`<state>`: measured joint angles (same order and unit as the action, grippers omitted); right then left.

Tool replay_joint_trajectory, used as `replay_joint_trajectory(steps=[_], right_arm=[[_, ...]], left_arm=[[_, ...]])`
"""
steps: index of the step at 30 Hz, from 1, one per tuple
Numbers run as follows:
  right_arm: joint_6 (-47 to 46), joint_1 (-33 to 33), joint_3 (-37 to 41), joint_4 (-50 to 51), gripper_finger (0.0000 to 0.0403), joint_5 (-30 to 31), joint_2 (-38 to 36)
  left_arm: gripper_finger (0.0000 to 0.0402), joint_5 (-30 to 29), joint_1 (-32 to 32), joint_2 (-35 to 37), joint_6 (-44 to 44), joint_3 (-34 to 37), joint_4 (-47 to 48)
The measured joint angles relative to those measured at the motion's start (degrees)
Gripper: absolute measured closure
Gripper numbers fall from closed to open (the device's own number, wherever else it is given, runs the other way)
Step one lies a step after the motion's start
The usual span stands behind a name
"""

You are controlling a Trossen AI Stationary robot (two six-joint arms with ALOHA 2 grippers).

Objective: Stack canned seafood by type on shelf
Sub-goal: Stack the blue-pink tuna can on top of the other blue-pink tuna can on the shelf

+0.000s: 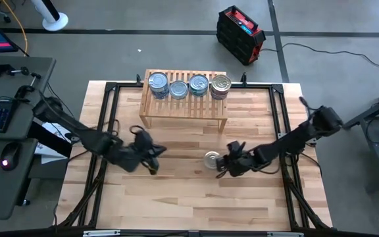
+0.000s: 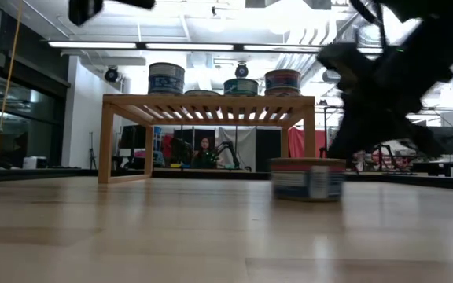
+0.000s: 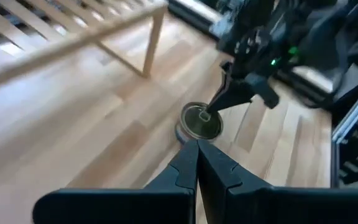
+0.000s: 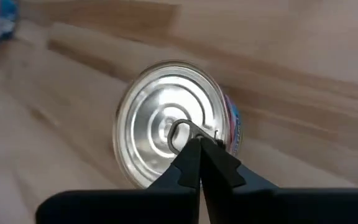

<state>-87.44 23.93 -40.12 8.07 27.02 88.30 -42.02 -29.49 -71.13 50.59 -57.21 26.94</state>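
Can under closed right gripper, arm low

Shelf top: four can stacks in a row along the back, front slats free. Under the shelf is open. Tabletop in front is open except two cans, right claw touching the lid of one.

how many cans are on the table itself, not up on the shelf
2: one can on the table in front of the shelf, with the right end effector at its lid. Another is on the table at the left. The other cans stand on the shelf.
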Motion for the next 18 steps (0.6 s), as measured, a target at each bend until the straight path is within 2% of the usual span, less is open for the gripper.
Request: replay_joint_trajectory(steps=[5, 9, 12, 15, 18], right_arm=[[13.7, -1.1, -9.8, -2.5, 0.0403, -3.3, 3.1], [23.1, -0.8, -17.6, 5.9, 0.0403, -6.3, 1.4], [21.2, -0.4, -22.7, 18.6, 0.0403, -6.6, 0.4], [16.2, -0.1, -24.2, 29.9, 0.0403, -8.1, 0.5], [11.2, 0.3, -22.1, 33.3, 0.0403, -11.0, 0.5]], left_arm=[[0.0401, 6.3, 2.1, -6.2, -2.8, 0.0, -5.7], [0.0401, 10.1, 4.5, -8.8, -9.2, 0.0, -12.8], [0.0401, 13.1, 6.7, -10.9, -17.1, 0.0, -17.3], [0.0401, 15.9, 9.0, -14.1, -23.2, 0.0, -20.2], [0.0401, 20.6, 11.2, -17.9, -25.8, 0.0, -23.6]])
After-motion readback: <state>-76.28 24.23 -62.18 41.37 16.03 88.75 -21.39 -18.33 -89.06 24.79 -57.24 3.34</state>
